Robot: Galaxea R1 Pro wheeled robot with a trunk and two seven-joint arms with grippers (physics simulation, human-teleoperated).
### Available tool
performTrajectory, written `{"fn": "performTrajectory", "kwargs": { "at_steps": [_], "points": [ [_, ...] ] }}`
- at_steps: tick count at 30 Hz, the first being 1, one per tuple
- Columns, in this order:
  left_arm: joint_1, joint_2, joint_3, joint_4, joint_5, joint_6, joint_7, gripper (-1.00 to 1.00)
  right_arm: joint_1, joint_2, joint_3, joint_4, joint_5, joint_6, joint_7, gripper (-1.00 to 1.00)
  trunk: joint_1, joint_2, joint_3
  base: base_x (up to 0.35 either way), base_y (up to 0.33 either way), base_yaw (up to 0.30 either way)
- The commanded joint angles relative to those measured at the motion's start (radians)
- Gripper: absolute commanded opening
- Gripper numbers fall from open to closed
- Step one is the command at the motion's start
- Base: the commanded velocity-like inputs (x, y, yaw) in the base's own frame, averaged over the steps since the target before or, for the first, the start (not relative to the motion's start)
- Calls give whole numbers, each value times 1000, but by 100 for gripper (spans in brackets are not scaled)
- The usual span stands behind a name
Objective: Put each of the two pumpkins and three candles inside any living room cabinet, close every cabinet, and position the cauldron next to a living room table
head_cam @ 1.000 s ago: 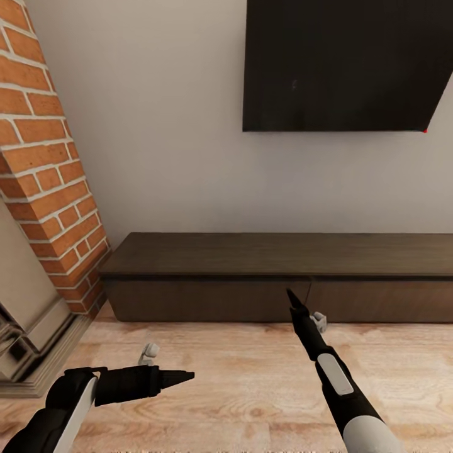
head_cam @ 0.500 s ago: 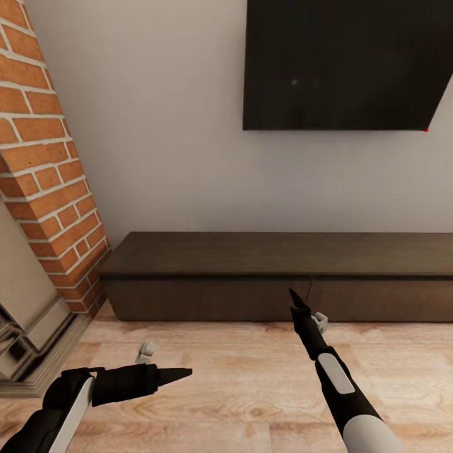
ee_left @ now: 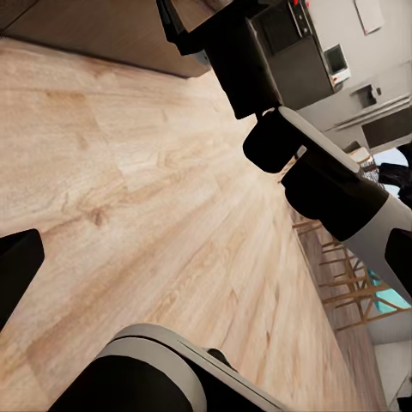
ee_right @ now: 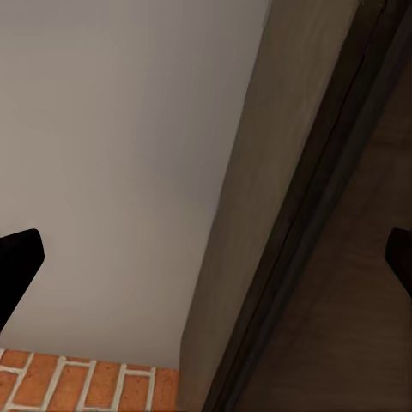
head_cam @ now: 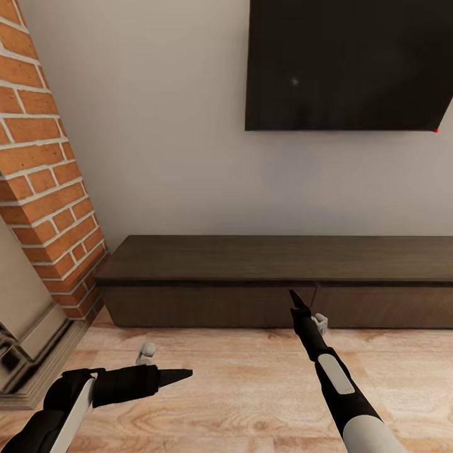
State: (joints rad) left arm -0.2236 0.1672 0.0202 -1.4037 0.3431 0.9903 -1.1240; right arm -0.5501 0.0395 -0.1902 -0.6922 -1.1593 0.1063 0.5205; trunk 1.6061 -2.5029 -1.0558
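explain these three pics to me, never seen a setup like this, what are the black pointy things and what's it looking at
It is a simulated two-armed robot. The large picture comes from its head camera. The black pointed things are its grippers: the left gripper points sideways over the wooden floor, and the right gripper points at the low dark cabinet, whose drawers are shut. Above hangs a black screen; a brick column stands to the left. The other two pictures come from wrist cameras. Neither gripper holds anything.
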Motion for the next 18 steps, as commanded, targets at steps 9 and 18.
{"fn": "performTrajectory", "kwargs": {
  "at_steps": [9, 18],
  "points": [
    [0, -2, -3, 18, 0, 5, -1, 100, -1, 1, -6, 28, -11, 3, 4, 100, 0, 0, -1, 165, 0, 0],
    [0, -6, -3, 22, 0, 5, 0, 100, -1, 1, -10, 57, -12, -3, 4, 100, 0, 0, -1, 110, 0, 0]
  ]
}}
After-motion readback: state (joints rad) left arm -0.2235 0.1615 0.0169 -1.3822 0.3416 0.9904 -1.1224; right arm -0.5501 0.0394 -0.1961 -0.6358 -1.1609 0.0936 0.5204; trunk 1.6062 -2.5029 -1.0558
